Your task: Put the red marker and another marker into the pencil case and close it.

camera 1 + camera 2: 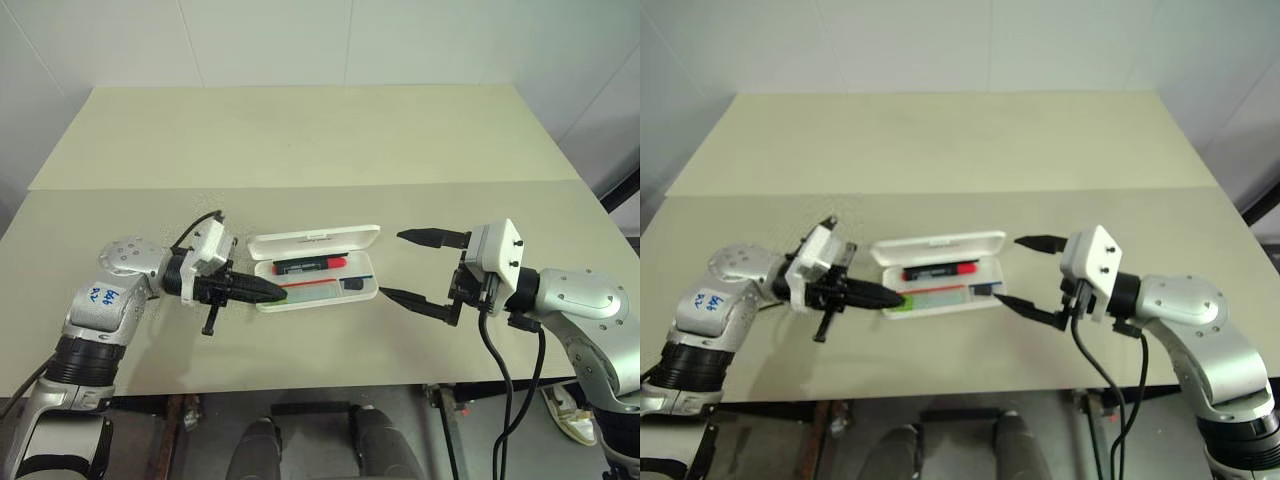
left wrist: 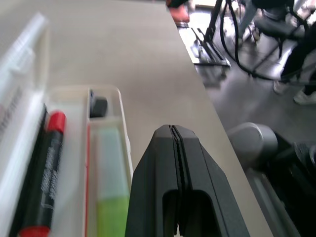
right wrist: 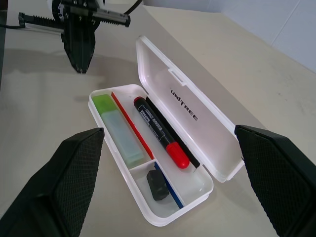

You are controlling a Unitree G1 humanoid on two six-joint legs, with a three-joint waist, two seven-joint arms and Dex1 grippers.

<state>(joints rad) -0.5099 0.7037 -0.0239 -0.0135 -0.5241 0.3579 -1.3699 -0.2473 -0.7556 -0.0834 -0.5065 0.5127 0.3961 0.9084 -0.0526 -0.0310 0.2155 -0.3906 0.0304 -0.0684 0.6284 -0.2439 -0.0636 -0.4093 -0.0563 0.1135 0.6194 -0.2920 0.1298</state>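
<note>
The white pencil case lies open on the surface between my arms, its lid tilted back. The red marker lies in the long compartment beside the lid; a flat, pale block with a green end lies in the compartment across the red divider, with a small black block in the end pocket. My left end effector is pinched closed and empty at the case's left end. My right end effector is spread wide, empty, just beside the case's right end.
</note>
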